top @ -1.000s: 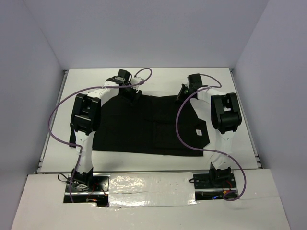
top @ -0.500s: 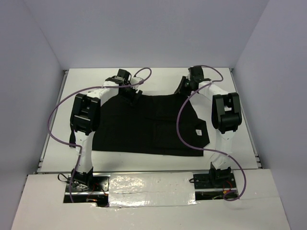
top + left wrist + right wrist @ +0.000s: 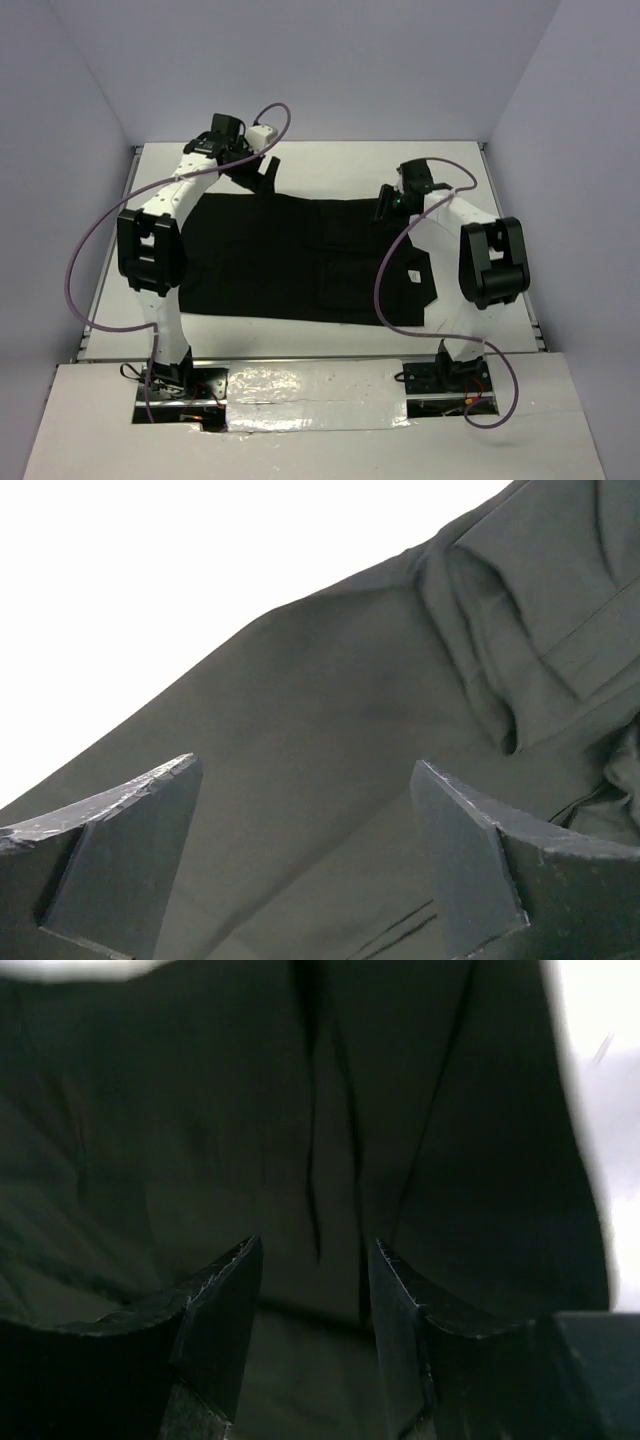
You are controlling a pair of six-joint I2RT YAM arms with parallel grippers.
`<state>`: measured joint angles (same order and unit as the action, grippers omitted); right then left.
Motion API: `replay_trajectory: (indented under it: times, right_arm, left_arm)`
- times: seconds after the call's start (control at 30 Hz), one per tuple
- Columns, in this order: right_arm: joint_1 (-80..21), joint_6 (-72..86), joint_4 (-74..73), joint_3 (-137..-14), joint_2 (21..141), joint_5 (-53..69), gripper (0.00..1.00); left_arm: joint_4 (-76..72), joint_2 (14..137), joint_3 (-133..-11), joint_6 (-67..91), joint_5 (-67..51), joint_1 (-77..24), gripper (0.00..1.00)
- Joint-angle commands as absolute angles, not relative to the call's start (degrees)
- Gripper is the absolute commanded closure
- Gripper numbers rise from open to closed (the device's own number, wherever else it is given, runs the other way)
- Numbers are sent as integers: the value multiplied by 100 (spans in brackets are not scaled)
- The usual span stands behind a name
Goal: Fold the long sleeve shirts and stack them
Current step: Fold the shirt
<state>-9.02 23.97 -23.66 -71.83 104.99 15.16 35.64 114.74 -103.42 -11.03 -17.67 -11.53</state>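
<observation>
Grip is absent, seemingly so the black long sleeve shirt [image 3: 310, 262] lies flat: left gripper [image 3: 262, 172] gapes wide, right gripper [image 3: 385, 205] partly, both empty.

Showing every sign of a robotics lab test cell, not a home or a shop. Sitting boxed in on three sides by bare, pale grey walls [image 3: 300, 70] with nothing hung on them. Working over a plain white table [image 3: 330, 165] edged with metal rails [image 3: 92, 310]. Showing two white-and-black arms [image 3: 140, 255] bolted side by side at the near edge on base plates [image 3: 170, 380], with a strip of crinkled white covering [image 3: 310, 385] between them. Trailing purple cables [image 3: 378, 290] in loose open loops from base to wrist, left untidied. Lighting everything flatly and evenly.
</observation>
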Motion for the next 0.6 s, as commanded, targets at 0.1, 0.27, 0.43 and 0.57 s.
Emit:
replay_trajectory:
  times: [0.1, 0.27, 0.43, 0.57]
  right_arm:
    - [-985, 3380, -2094, -6129, 9502, 1520, 44]
    - [-879, 3770, -1881, -5959, 9623, 1292, 43]
    - [-861, 3709, -1592, -5968, 9817, 1669, 43]
    - [-861, 3858, -1529, -5827, 9879, 1898, 43]
  left_arm:
    - [3797, 10864, -9932, -1134, -1644, -353, 1]
    - [3691, 10583, -9659, -1116, -1520, 307, 1]
    - [3735, 10327, -9659, -1668, -2065, -60, 24]
    - [3945, 10484, -9975, -2091, -2109, -755, 52]
